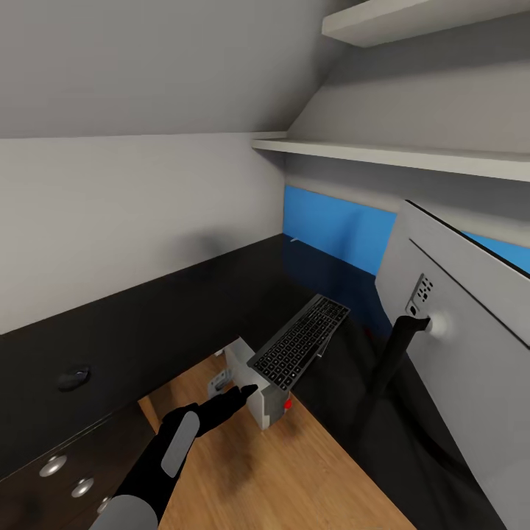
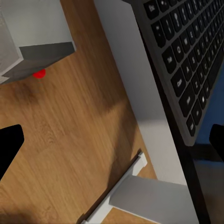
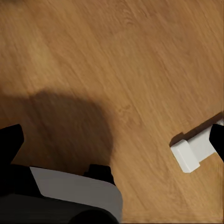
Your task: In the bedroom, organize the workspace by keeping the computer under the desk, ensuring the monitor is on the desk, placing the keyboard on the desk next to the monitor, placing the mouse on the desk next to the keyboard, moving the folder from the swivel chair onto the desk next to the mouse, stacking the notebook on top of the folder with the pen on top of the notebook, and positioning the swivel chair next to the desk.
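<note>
Head view: left tool point(image 1: 246, 389) reaches toward the near end of the keyboard point(image 1: 300, 343), which overhangs the table point(image 1: 147, 324) edge above the computer point(image 1: 259, 401). The monitor point(image 1: 471, 346) stands close on the right; the mouse point(image 1: 73, 377) sits well apart on the left. Judgement: push or lift the keyboard inward, away from the edge, with little room beside the monitor stand.

Left wrist view: tool released, fingertips point(image 2: 9, 149) spread wide, nothing between; keyboard point(image 2: 186, 60) just ahead.

Right wrist view: right tool point(image 3: 112, 140) released over wood floor point(image 3: 116, 60).
</note>
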Controlling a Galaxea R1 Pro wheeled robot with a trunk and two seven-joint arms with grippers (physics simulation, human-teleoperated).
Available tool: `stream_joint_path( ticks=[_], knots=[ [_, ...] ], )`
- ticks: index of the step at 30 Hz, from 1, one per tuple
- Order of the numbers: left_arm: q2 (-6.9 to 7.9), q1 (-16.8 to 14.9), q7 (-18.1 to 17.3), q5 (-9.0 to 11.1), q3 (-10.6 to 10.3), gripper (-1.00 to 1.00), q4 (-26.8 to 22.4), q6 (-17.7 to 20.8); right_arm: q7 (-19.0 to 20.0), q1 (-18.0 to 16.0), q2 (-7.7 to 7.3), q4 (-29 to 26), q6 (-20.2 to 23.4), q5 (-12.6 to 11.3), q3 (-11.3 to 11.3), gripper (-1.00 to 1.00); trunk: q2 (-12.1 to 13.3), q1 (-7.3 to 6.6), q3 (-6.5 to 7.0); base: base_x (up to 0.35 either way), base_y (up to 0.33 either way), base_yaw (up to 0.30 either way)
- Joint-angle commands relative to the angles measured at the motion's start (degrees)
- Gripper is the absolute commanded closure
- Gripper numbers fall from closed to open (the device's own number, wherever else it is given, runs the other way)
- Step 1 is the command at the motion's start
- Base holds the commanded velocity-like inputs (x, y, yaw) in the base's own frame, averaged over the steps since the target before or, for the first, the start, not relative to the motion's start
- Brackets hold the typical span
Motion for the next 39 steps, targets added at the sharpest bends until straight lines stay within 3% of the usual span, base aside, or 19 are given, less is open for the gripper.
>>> stream_joint_path(
  ticks=[1, 13, 23, 39],
  knots=[
    [-0.01, 0.0, 0.0, 0.2, 0.0, -1.00, 0.0, 0.3, -0.6, 0.2, -0.23, 0.1, -0.1, 0.6, 0.5, -1.00, 0.0, 0.00, -0.05, 0.000, 0.000, 0.000],
    [0.00, 0.0, 0.0, 0.2, 0.0, -1.00, 0.0, 0.3, 0.3, 5.0, -2.20, 0.2, -4.7, 2.7, 0.5, -1.00, 0.0, 0.00, -0.05, 0.000, 0.000, 0.000],
    [0.00, 0.0, 0.0, 0.2, 0.0, -1.00, 0.0, 0.3, 1.3, 9.9, -4.27, 0.2, -13.0, 4.7, 0.5, -1.00, 0.0, 0.00, -0.05, 0.000, 0.000, 0.000],
    [0.00, 0.0, 0.0, 0.2, 0.0, -1.00, 0.0, 0.3, 5.2, 11.4, -5.04, 0.3, -14.8, 5.4, 0.5, -1.00, 0.0, 0.00, -0.05, 0.000, 0.000, 0.000]
  ],
)
